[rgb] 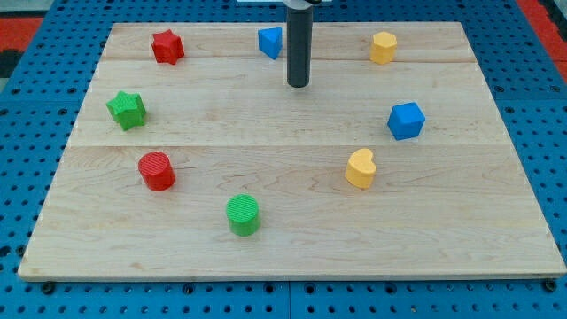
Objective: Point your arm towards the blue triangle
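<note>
Wooden desk (292,257) fills most of the view, sitting on a blue pegboard (18,177). The dark rod (299,44) drops in from the view's top near the middle, and the arm's tip (299,85) sits on the desk. No fingers on this arm, only the rod, so nothing is clenched or grasped.

All places are given from the tip. Blue triangle (271,42): just beside the rod, toward the view's upper left, fully in view; not touching it. Blue cube (407,120): to the view's right and slightly lower, well apart. Yellow heart (361,168): lower right. Green cylinder (243,215): well below, slightly left. Red cylinder (157,171): lower left, well apart. Green star (127,109): far to the view's left, slightly lower. Red star (166,47): upper left, beyond the blue triangle. Small yellow block (383,47), shape unclear: upper right, near the desk's top edge.
</note>
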